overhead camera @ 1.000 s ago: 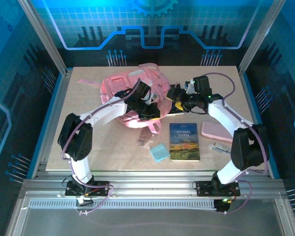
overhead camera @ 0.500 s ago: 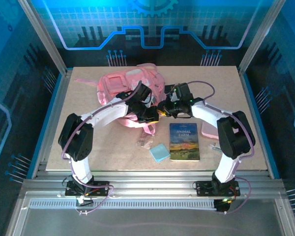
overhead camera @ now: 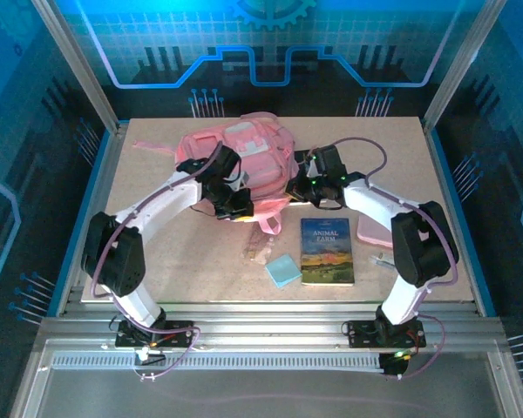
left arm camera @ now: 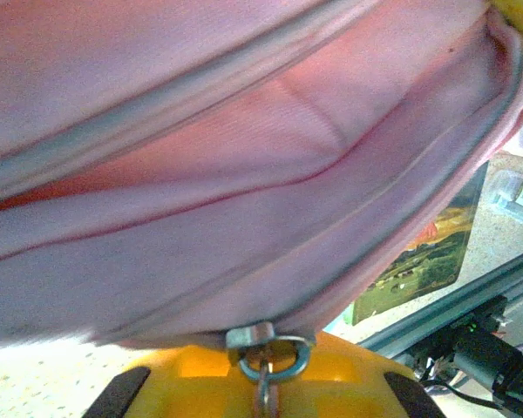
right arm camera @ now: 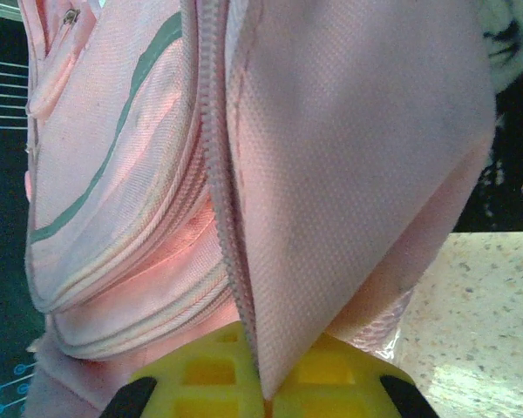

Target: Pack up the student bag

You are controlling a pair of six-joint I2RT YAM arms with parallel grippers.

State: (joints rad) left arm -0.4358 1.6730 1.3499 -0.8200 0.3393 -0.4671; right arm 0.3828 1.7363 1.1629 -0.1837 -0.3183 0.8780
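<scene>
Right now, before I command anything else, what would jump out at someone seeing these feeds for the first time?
The big pink student bag sits at the far middle of the table, pinched from both sides. The left gripper is shut on its zipper pull, and the right gripper is shut on a fabric edge beside the zipper. Nearer the arms, the Animal Farm book and a blue notepad lie unpacked.

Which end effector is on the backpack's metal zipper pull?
The left end effector: the zipper pull sits between its yellow jaws. The right end effector pinches only fabric of the pink backpack.
</scene>
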